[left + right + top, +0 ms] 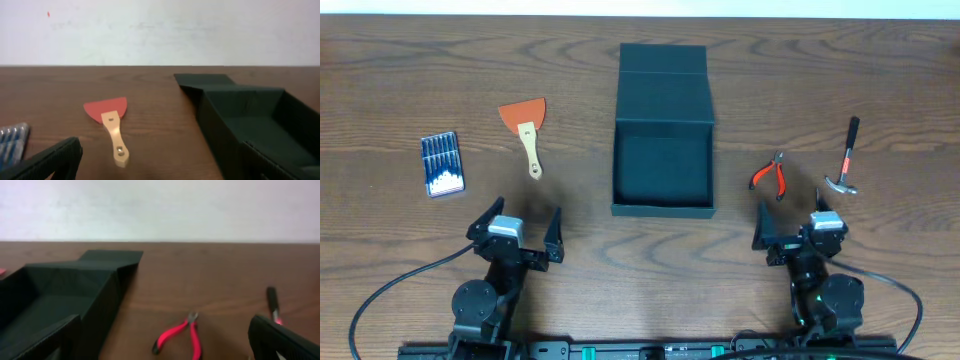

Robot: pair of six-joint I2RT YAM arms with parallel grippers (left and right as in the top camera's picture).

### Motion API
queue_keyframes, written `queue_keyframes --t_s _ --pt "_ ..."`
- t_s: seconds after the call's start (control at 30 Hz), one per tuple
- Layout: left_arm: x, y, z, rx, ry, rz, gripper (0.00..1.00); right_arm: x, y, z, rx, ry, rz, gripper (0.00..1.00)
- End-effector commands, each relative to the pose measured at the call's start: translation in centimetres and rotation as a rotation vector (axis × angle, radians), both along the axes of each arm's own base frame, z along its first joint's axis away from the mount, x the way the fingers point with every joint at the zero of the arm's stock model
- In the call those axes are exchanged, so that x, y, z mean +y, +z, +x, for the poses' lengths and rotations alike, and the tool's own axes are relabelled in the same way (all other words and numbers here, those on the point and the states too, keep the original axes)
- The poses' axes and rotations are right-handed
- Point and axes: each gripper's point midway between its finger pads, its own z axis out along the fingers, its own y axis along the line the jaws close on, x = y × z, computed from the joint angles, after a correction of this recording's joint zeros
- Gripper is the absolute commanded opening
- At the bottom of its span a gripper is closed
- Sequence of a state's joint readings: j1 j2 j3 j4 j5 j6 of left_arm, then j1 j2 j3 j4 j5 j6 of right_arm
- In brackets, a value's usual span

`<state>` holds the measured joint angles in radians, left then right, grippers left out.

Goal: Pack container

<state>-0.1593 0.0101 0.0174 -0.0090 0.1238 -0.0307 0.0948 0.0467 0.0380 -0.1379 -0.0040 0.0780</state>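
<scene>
The dark teal-black container (pixel 663 207) lies open and empty at the table's middle, its flap lid folded back away from me. It also shows in the left wrist view (pixel 235 100) and in the right wrist view (pixel 100 287). A scraper with an orange blade and wooden handle (pixel 526 131) lies left of it, seen too in the left wrist view (pixel 111 122). Red-handled pliers (pixel 770 174) and a small hammer (pixel 846 160) lie right of it; the pliers show in the right wrist view (pixel 182 336). My left gripper (pixel 516 230) and right gripper (pixel 790 228) are open and empty near the front edge.
A small blue flat case of white-tipped bits (pixel 442 165) lies at the far left, and its edge shows in the left wrist view (pixel 11 140). Black cables loop from both grippers out to the sides and back to the front edge. A pale wall stands behind the table.
</scene>
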Motion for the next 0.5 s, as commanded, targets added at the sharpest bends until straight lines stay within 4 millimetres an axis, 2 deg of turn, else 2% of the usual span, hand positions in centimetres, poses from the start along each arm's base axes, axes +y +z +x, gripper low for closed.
queue_keyframes --t_s 0.0,0.13,0.27,0.47 --pt "0.5 -1.6 0.0 0.079 0.047 -0.113 0.99 0.4 2.3 -0.4 0.054 0.015 0.055 0.99" --pt "0.5 -2.0 0.0 0.108 0.051 -0.130 0.98 -0.3 5.6 -0.3 0.190 -0.017 0.046 0.99" --pt "0.5 -2.4 0.0 0.133 0.051 -0.126 0.99 -0.7 8.1 -0.3 0.430 -0.039 0.033 0.99" --pt "0.4 -2.9 0.0 0.162 0.050 -0.148 0.98 0.0 11.6 0.0 0.655 -0.005 0.024 0.99"
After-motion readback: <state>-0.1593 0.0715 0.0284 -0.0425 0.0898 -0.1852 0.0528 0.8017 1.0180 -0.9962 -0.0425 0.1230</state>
